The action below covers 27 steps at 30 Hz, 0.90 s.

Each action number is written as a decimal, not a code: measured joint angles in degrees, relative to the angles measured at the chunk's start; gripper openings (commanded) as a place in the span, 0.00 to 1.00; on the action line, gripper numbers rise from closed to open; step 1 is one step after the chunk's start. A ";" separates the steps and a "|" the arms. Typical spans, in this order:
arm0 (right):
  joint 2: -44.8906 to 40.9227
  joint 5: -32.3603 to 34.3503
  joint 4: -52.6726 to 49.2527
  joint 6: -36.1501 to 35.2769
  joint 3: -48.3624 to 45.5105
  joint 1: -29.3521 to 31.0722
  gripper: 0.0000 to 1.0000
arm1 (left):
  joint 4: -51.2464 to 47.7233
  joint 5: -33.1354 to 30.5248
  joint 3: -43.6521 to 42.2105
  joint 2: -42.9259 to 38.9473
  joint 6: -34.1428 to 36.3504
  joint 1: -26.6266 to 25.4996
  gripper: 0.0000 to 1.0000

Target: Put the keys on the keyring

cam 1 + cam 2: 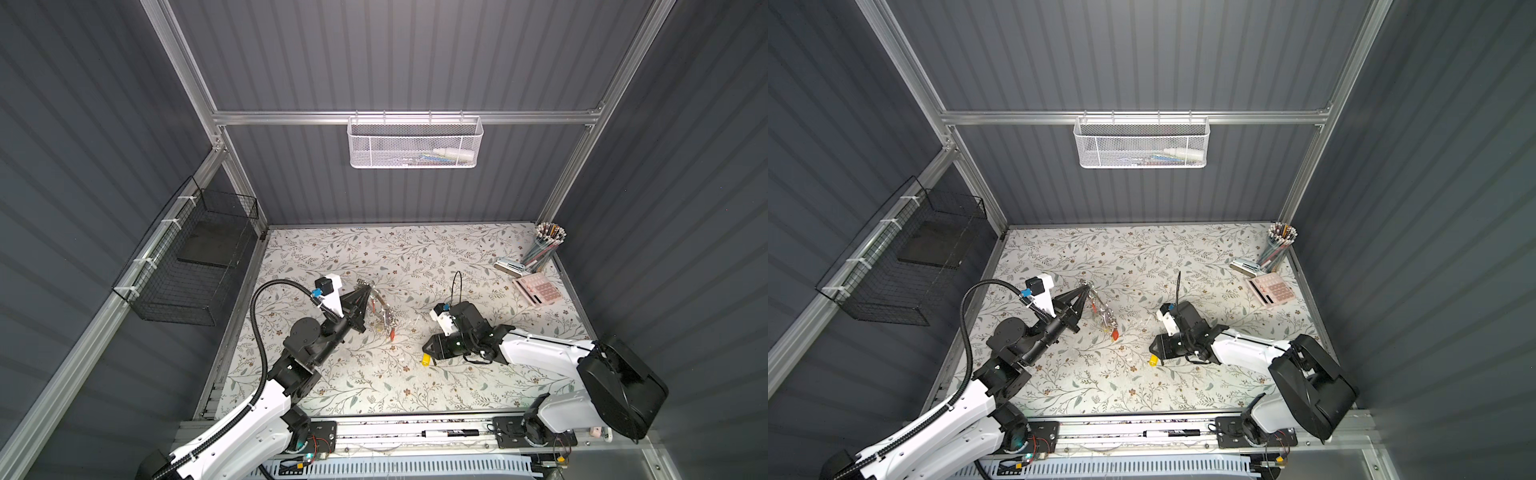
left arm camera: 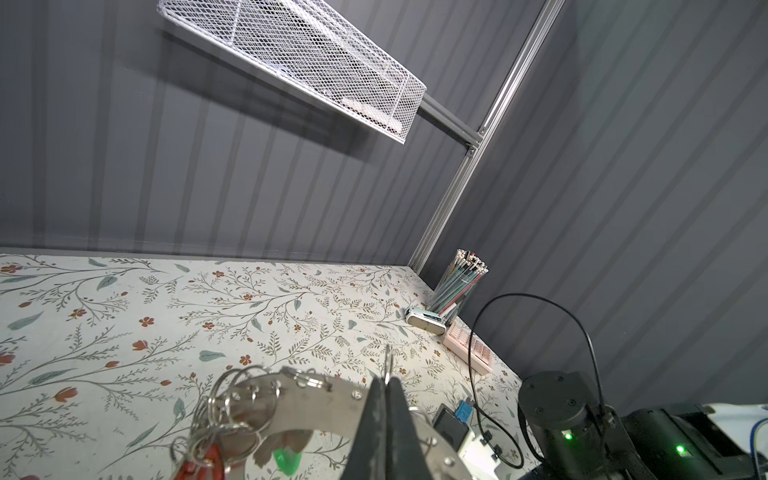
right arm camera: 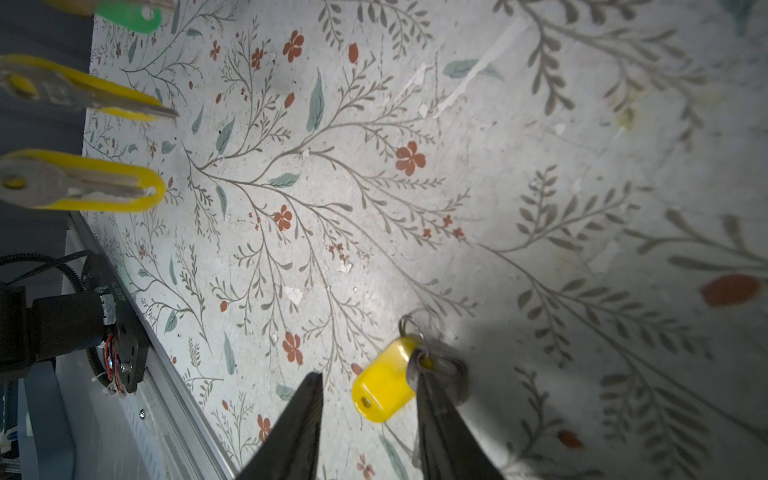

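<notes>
In both top views: 2 arms, 1 keyring (image 1: 380, 309) (image 1: 1102, 311) left of centre, upper end pinched in the left gripper (image 1: 367, 289) (image 1: 1087, 289), the rest trailing down and right to 1 red tag (image 1: 392, 333) (image 1: 1114, 333). Number of keys on it too small to count. 1 loose key (image 1: 425, 360) (image 1: 1153, 360) with a yellow tag on the floral table (image 1: 374, 386) (image 1: 1100, 386), lower centre, right at the tip of the right gripper (image 1: 428, 354) (image 1: 1154, 354) and well apart from the keyring. Cannot tell that gripper's jaw state from here.

Left wrist view: 2 dark fingers (image 2: 374, 419) of the left gripper (image 2: 387, 386) pressed together on the flat grey hoop of the keyring (image 2: 307, 401). Several split rings (image 2: 241, 399) bunched on the hoop near the fingers, with 1 red tag (image 2: 208, 457) and 1 green tag (image 2: 286, 457).

Right wrist view: jaws of the right gripper (image 3: 368, 376) apart, with 1 loose key (image 3: 384, 390) lying on the table between them. 1 finger (image 3: 436, 424) touching its metal head and small ring, the other clear of the yellow tag. Close to the lens and blurred, 3 hanging keys (image 3: 83, 183): 2 on yellow tags, 1 on green.
</notes>
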 measured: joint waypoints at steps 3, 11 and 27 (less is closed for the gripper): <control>0.94 0.04 0.83 -0.17 0.13 0.00 0.39 | -0.22 -0.37 -0.42 -0.04 0.07 0.00 0.00; 4.17 0.09 2.64 -0.44 0.48 -0.07 0.37 | -0.81 -0.37 -0.50 0.22 0.04 0.00 0.00; 5.20 -2.29 4.79 -0.66 0.94 -0.79 0.32 | -0.74 -0.37 -0.63 1.46 0.04 0.00 0.00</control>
